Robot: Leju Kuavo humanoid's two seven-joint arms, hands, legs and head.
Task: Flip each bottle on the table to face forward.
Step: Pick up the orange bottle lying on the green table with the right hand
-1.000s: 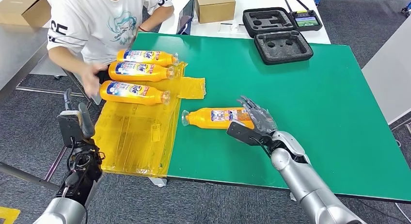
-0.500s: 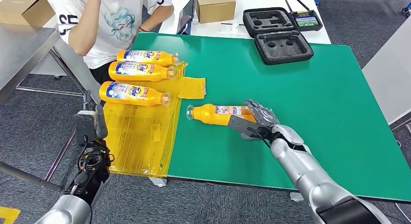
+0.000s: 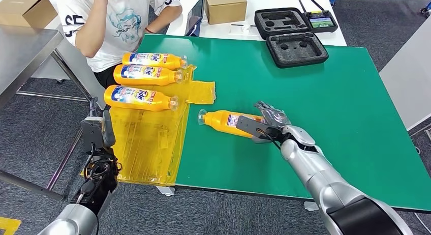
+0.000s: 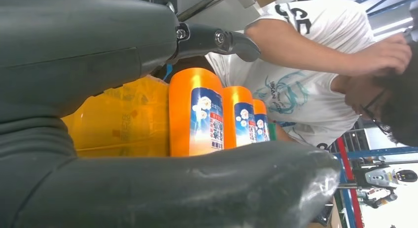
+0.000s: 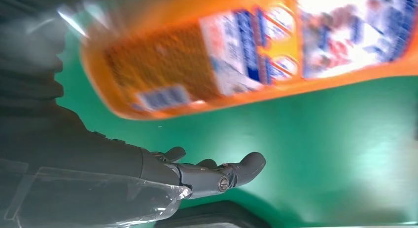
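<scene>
- An orange bottle (image 3: 228, 121) lies on its side on the green table (image 3: 345, 108), its clear cap end toward the yellow plastic sheet (image 3: 145, 143), its base end at the robot's right hand (image 3: 264, 125).
- The right hand is at the bottle's base end, open and not gripping it. In the right wrist view the bottle (image 5: 256, 50) is blurred, above the green surface, with dark fingers (image 5: 217, 173) stretched out beneath it, apart from it.
- The left hand (image 3: 99, 130) is raised off the table's left edge, just beside the yellow sheet, holding nothing; its fingers are apart in the left wrist view.
- Three more orange bottles (image 3: 140, 97) lie side by side on the yellow sheet, labels up, caps pointing right.
- A person in a white T-shirt (image 3: 119, 26) sits at the far left corner.
- A cardboard box (image 3: 224, 5) and black foam cases (image 3: 297, 47) are at the far end.
</scene>
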